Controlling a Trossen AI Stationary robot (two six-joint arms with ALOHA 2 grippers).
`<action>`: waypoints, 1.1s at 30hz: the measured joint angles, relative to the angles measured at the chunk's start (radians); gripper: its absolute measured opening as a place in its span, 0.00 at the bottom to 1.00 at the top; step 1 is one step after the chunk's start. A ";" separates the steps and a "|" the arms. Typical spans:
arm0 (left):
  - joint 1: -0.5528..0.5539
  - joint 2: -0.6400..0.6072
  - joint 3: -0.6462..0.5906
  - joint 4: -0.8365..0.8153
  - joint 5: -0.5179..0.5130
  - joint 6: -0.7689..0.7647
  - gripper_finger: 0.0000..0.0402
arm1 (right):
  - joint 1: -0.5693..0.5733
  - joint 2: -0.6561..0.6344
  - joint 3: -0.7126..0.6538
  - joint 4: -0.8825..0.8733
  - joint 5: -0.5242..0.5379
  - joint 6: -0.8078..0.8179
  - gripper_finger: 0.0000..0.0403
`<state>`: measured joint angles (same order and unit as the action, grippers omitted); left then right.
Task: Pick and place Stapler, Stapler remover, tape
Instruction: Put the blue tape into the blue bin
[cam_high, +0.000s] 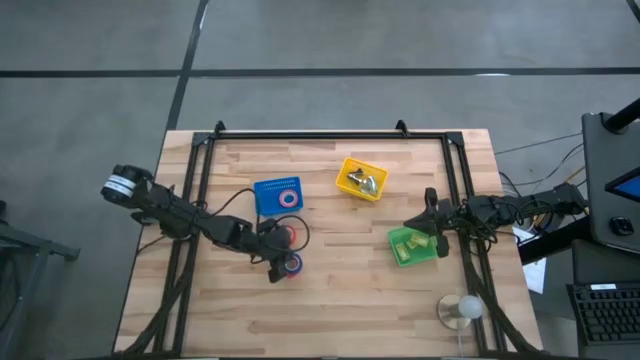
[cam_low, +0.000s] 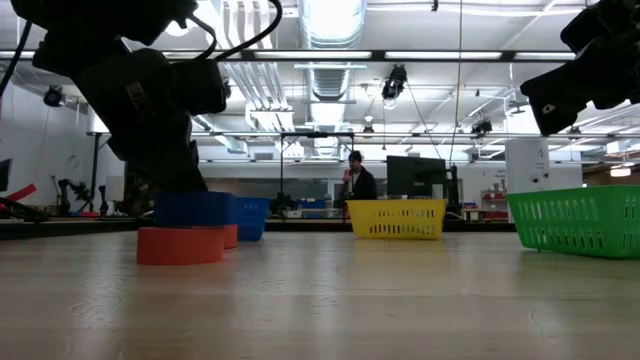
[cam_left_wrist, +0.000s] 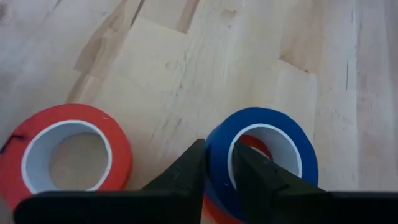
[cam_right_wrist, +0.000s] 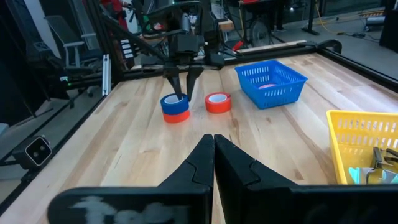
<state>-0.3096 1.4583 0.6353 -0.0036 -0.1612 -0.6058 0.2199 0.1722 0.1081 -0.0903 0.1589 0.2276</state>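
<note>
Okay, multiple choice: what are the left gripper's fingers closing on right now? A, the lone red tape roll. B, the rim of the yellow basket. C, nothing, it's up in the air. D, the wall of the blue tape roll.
D: the left wrist view shows the left gripper with one finger outside and one inside the blue tape roll, which sits stacked on a red roll; the lone red roll lies untouched beside it.

A stack of two tape rolls (cam_high: 291, 265) stood near the table's (cam_high: 330, 300) front, with another roll (cam_high: 287, 236) just behind it. Behind that sat a basket (cam_high: 277, 194) holding a third roll (cam_high: 289, 198). Two more baskets (cam_high: 361, 179) (cam_high: 415, 246) lay to the right.
</note>
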 joint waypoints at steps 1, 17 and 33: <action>0.000 0.002 0.000 -0.001 -0.002 0.000 0.18 | 0.000 0.000 0.000 0.000 0.000 0.000 0.02; 0.060 -0.003 0.072 -0.006 -0.101 0.051 0.13 | 0.000 0.000 0.000 0.001 0.000 -0.001 0.02; 0.241 -0.025 0.261 -0.342 -0.431 0.149 0.12 | 0.000 0.001 0.000 -0.005 -0.001 0.001 0.02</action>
<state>-0.0690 1.4328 0.8965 -0.3459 -0.5926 -0.4572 0.2199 0.1730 0.1081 -0.0954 0.1581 0.2285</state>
